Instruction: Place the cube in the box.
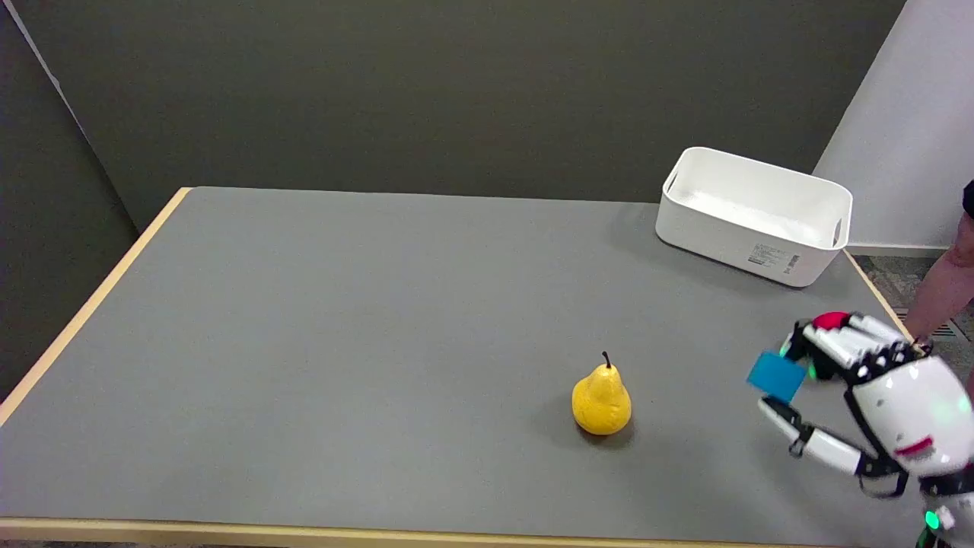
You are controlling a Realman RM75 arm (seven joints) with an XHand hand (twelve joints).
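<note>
Head view — one frame, looking down and across the bench.

Bench point(342, 342): flat grey matte top, pale wood-coloured edging along the left, near and right sides. Dark grey wall panels behind; a lighter wall at upper right.

Pear point(601, 399): yellow, smooth and slightly glossy, upright on the bench with a short dark stem on top. It stands right of centre near the front edge, left of the right hand and well apart from the box. It does not lie on the straight line between cube and box; the grey surface between those two is bare.

Box point(784, 247): white plastic, rectangular with rounded corners, open top, slot handles in the short ends. It sits at the far right corner of the bench, turned at an angle. A small white label with dark print is stuck on the near long wall; the print is too small to read.

Right hand point(860, 396): white shell with black joints, a red mark on the back and green lights at the wrist and by the fingers. A rounded red object shows partly behind the fingers. It enters from the lower right.

Cube point(776, 376): blue, flat-faced, matte. It is held off the bench, pinched between the upper fingers point(837, 346) and the thumb below, near the right edge and well short of the box.

A person's arm point(947, 293) shows at the right border, beyond the bench edge.
</note>
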